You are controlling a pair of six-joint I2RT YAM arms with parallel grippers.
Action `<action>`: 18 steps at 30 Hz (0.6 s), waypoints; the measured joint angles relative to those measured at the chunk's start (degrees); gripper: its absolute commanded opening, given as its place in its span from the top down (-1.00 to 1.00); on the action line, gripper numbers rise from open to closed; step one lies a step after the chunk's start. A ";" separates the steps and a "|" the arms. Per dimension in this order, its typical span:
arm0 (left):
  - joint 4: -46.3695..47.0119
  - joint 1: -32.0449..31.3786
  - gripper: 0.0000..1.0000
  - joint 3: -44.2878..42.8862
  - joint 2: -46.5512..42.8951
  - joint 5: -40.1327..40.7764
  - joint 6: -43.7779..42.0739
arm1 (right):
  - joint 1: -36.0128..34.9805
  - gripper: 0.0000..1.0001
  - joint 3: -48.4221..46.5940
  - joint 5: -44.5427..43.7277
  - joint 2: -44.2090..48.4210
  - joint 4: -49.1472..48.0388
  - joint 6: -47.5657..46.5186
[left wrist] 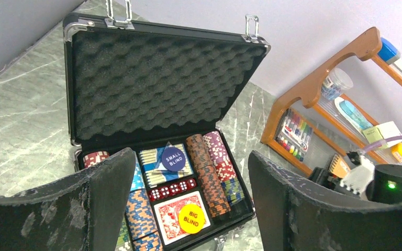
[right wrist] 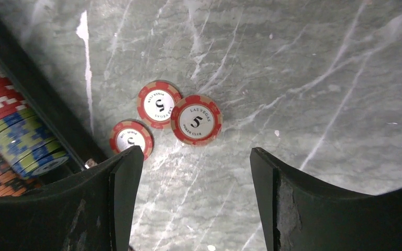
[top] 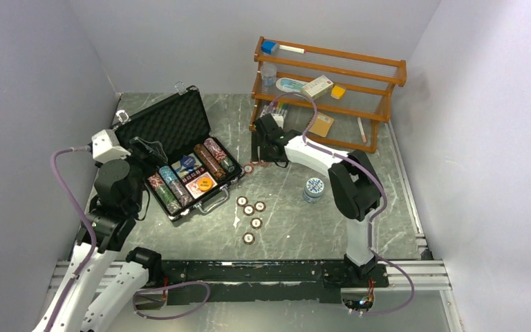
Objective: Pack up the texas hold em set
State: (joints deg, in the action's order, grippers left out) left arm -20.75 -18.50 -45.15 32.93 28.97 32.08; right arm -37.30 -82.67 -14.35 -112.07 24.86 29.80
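Observation:
The black case (top: 169,124) lies open at the left, foam lid (left wrist: 157,78) upright. Its tray holds rows of chips (left wrist: 209,172), red dice (left wrist: 171,189), a red-backed card deck (left wrist: 162,222) under a yellow "BIG BLIND" disc (left wrist: 191,218), and a blue "SMALL BLIND" disc (left wrist: 172,157). My left gripper (top: 148,151) hovers open at the case's left side, nothing between its fingers. My right gripper (right wrist: 194,154) is open just above the table beside three red "5" chips (right wrist: 196,119). Several more loose chips (top: 252,214) lie in front of the case. A blue-white lidded jar (top: 313,189) stands to the right.
A wooden shelf (top: 328,90) with boxes, a cup and pens stands at the back right, close behind the right gripper. The case's corner (right wrist: 36,99) is just left of the right fingers. Grey walls close in on three sides.

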 measured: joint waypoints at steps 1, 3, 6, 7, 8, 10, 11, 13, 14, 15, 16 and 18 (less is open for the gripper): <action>0.02 0.00 -0.65 0.00 0.24 -0.31 -0.04 | 0.00 -0.54 -0.39 0.15 -1.25 -0.22 0.07; 0.07 0.00 -0.65 0.00 0.72 -0.81 -0.17 | -0.07 -0.52 -0.52 0.44 -2.62 -0.26 0.13; 0.09 0.00 -0.63 0.00 1.36 -1.25 -0.15 | -0.09 -0.45 -1.40 0.44 -4.81 -0.28 0.44; 0.09 0.00 -0.63 0.00 1.49 -1.29 -0.15 | -0.04 -0.42 -1.97 0.42 -5.68 -0.26 0.59; 0.11 0.00 -0.63 0.02 1.53 -1.33 -0.15 | -0.04 -0.41 -2.38 0.37 -6.45 -0.39 0.72; 0.50 0.00 -0.63 0.37 1.33 -1.42 -0.13 | -0.04 -0.36 -3.08 0.33 -7.72 -0.52 0.92; 0.70 0.00 -0.63 0.66 1.09 -1.42 -0.13 | -0.04 -0.33 -3.23 0.22 -8.09 -0.66 0.98; 0.76 0.00 -0.62 1.07 0.76 -1.42 -0.13 | -0.04 -0.24 -3.69 -0.26 -8.74 -0.61 1.03; 0.81 0.00 -0.63 1.07 0.76 -1.42 -0.13 | -0.02 -0.16 -3.80 -0.39 -8.74 -0.79 1.07; 0.83 0.00 -0.62 1.07 0.79 -1.42 -0.13 | 0.00 -0.09 -3.82 -0.52 -8.74 -0.96 1.05; 0.83 0.00 -0.62 1.07 0.83 -1.40 -0.13 | 0.07 -0.03 -3.82 -0.55 -8.74 -1.09 1.03; 0.85 0.00 -0.62 1.07 1.07 -1.40 -0.13 | 0.24 0.08 -3.82 -0.48 -8.74 -1.25 0.98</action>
State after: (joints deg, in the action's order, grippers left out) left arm -19.90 -18.50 -44.07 34.00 27.57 31.94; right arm -37.06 -86.50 -14.83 -120.81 23.62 30.79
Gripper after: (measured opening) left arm 0.812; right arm 0.532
